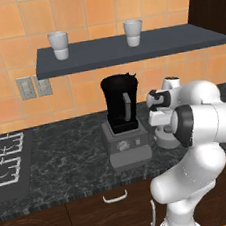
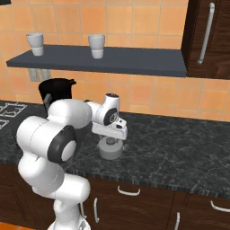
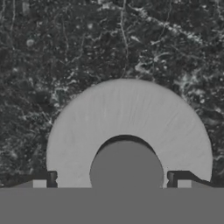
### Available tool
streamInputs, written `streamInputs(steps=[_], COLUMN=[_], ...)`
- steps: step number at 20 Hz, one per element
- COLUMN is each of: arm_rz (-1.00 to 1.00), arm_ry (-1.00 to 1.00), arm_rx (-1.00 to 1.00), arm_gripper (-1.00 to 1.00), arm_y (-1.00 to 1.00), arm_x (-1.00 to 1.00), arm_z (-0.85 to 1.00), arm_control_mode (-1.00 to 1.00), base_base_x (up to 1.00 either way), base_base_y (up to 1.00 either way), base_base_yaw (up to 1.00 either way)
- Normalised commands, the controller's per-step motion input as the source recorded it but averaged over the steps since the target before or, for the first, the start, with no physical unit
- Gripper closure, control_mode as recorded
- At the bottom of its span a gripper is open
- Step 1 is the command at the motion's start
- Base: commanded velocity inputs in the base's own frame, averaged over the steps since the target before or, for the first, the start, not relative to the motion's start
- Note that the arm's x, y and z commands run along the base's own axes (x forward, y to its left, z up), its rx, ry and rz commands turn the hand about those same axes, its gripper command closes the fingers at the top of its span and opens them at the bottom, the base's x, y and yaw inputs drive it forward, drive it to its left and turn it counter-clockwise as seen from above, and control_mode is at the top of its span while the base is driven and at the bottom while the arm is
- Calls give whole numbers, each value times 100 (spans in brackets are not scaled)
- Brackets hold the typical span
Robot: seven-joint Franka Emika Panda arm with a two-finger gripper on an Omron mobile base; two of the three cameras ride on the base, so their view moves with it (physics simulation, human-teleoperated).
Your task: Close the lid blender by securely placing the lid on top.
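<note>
The blender, a tall black jar on a boxy grey base, stands on the dark counter with its top uncovered. Its jar shows partly behind my arm in the right base view. The lid, a round light-grey cap with a central knob, lies flat on the counter just right of the blender. My gripper hangs right above the lid, pointing down and open. Its fingertips stand wide on either side of the knob, apart from it. In the left base view my arm covers part of the lid.
A dark shelf runs above the blender and carries two white cups. A stove lies at the counter's left end. A dark wall cabinet hangs at the upper right. Bare counter stretches to the right of the lid.
</note>
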Motion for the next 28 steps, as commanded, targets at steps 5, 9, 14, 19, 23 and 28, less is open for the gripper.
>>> streamInputs(steps=[5, 9, 14, 19, 23, 28], arm_rz=[0, 0, 0, 0, 0, 0], arm_ry=[-2, 0, 0, -7, -9, -10], arm_rx=[-2, -5, -6, 0, 0, 0], arm_gripper=[-100, -100, 100, 100, 100, 100], arm_y=[0, 12, 14, 4, 0, -1], arm_x=[-8, -9, -2, -3, -18, -20], arm_z=[-17, -21, -35, 1, 17, 63], arm_control_mode=[-100, -100, -100, -100, -100, -100], base_base_x=[0, 0, 0, 0, 0, 0], base_base_y=[0, 0, 0, 0, 0, 0], base_base_yaw=[0, 0, 0, 0, 0, 0])
